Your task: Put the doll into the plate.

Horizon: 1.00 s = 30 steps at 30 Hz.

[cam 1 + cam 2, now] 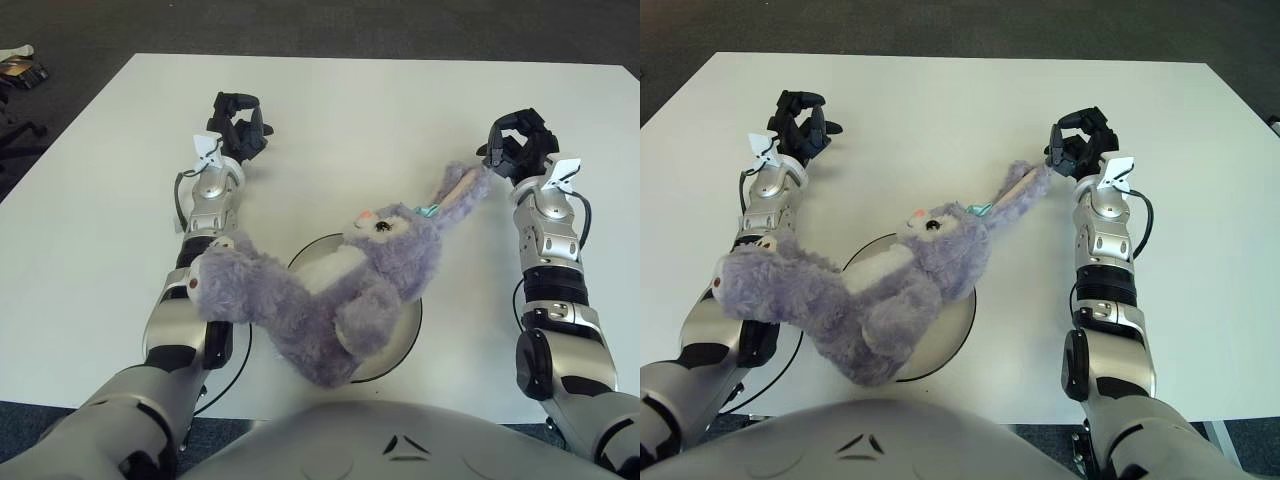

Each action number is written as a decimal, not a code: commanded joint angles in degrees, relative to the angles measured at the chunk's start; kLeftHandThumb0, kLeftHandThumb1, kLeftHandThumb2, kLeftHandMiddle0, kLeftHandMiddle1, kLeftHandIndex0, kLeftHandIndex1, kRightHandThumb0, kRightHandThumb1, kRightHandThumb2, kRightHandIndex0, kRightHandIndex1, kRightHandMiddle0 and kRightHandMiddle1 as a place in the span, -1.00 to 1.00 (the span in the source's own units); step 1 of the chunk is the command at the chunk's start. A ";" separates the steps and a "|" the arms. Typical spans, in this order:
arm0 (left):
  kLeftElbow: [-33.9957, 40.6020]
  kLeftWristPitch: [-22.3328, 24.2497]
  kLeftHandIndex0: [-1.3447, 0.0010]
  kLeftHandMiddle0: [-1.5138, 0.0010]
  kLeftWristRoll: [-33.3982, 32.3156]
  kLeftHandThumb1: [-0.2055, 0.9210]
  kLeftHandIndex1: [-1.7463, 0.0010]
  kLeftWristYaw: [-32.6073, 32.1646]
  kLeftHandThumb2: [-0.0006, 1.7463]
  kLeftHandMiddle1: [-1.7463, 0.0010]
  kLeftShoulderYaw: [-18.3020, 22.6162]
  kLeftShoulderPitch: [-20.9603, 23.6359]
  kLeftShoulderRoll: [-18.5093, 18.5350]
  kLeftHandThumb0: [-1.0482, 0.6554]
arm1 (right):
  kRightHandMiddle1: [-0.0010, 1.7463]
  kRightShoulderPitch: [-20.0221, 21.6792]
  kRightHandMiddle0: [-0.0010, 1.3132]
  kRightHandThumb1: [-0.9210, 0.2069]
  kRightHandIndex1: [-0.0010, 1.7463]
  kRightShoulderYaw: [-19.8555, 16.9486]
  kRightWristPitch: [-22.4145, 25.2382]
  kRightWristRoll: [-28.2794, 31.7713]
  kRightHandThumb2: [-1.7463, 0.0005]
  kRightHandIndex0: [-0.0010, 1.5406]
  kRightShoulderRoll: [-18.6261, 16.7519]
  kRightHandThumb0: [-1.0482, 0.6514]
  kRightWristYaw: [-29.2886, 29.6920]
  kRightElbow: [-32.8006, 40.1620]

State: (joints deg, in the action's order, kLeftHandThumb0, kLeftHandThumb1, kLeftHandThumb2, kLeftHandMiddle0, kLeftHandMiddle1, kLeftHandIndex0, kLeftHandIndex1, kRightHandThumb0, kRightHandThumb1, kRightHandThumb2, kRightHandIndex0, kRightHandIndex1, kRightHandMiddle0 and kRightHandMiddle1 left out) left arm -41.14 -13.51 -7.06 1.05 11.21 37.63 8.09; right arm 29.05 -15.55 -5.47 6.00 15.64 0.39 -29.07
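Two black three-fingered hands sit over the white table [90, 230]. Right hand [1077, 147], fingers curled and holding nothing, shows just beside the tip of the doll's long ear; whether they touch is unclear. Left hand [237, 120] is curled, empty, far off. Fuzzy lavender doll [330, 295] sprawls across the round white plate [405, 335], one leg draped over the left forearm.

Both arms are silver metal segments with black joint bands, ending in black three-finger hands: left hand [236, 122], right hand [518, 146]. White tag clipped at each wrist, thin black cables along the forearms, and a smooth grey torso shell at the bottom
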 commanded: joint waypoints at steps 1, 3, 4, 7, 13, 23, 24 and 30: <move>-0.17 -0.68 0.58 0.30 0.54 0.34 -1.00 -0.67 0.11 -0.75 -0.01 -0.49 0.01 0.22 | 1.00 1.41 -0.51 -0.16 0.79 -0.08 -2.25 -0.13 -0.27 -0.23 -0.35 0.22 0.59 -2.55; -0.23 -0.81 0.58 0.29 0.54 0.33 -1.00 -0.71 0.12 -0.75 0.02 -0.50 -0.08 0.22 | 1.00 1.55 -0.51 -0.15 0.79 -0.04 -2.91 -0.12 -0.28 -0.23 -0.38 0.22 0.65 -3.50; -0.26 -0.89 0.58 0.29 0.52 0.33 -1.00 -0.77 0.13 -0.75 0.05 -0.51 -0.18 0.22 | 1.00 1.58 -0.51 -0.15 0.79 -0.01 -3.41 -0.13 -0.28 -0.23 -0.45 0.22 0.65 -4.25; -0.41 -1.11 0.58 0.29 0.43 0.31 -1.00 -0.96 0.15 -0.76 0.26 -0.55 -0.38 0.22 | 1.00 1.73 -0.51 -0.15 0.79 0.13 -4.82 -0.22 -0.28 -0.22 -0.85 0.22 0.69 -6.86; -0.84 -1.68 0.57 0.26 0.29 0.25 -1.00 -0.96 0.20 -0.78 0.45 -0.53 -0.50 0.22 | 1.00 2.97 -0.50 -0.14 0.77 0.01 -7.29 -0.15 -0.29 -0.21 -1.01 0.22 0.83 -13.06; -2.54 -4.72 0.58 0.22 0.08 0.21 -1.00 -1.87 0.24 -0.79 1.17 -0.59 -1.26 0.22 | 1.00 4.35 -0.44 -0.18 0.69 0.05 -9.75 0.46 -0.22 -0.22 -1.12 0.22 -0.29 -20.10; -2.83 -5.26 0.58 0.21 0.15 0.20 -1.00 -2.67 0.25 -0.80 1.36 -0.65 -1.62 0.22 | 1.00 3.94 -0.44 -0.18 0.68 0.44 -9.80 0.56 -0.22 -0.22 -1.72 0.22 -0.93 -19.48; -3.41 -6.52 0.58 0.21 0.43 0.17 -1.00 -5.11 0.29 -0.83 1.75 -0.84 -2.63 0.22 | 1.00 2.54 -0.38 -0.08 0.68 1.45 -9.21 1.21 -0.30 -0.18 -3.59 0.22 -2.70 -15.99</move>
State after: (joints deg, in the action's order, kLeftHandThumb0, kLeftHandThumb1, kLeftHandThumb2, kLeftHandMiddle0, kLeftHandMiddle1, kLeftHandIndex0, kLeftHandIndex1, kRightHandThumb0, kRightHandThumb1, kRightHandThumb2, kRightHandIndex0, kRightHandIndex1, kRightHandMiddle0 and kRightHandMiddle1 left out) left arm -43.92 -18.92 -6.76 -2.91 12.59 37.48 6.02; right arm 32.89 -14.73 -15.54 6.41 13.51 -1.22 -46.00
